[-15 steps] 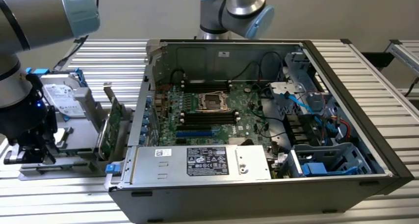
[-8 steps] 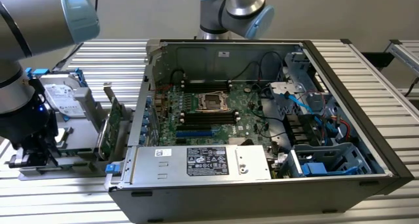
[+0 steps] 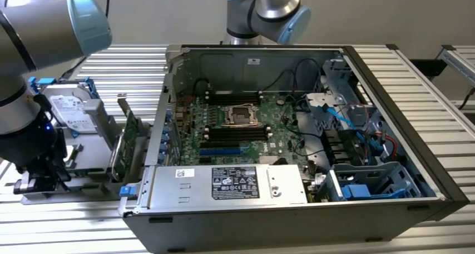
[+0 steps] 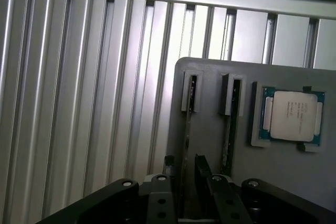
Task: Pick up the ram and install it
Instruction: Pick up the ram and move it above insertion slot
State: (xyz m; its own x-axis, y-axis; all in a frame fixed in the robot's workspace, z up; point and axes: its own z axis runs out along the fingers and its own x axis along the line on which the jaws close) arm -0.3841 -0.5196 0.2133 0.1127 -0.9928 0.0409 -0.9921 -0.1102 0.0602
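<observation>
**Gripper [image 4: 185, 162] open at the ram**

We see the jaws wide apart and holding nothing, one finger on either side of the ram [image 4: 188, 124]. The ram stands on edge in the grey holder [image 4: 210, 129], outside the case [image 3: 297, 223].

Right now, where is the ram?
Wrist view: the ram stands on edge in the gray tray's slot farther from the processor, between the open end effector's fingers.

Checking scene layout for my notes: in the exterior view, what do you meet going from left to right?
gripper, silver hard drive, green expansion card, CPU socket, drive cage
</observation>
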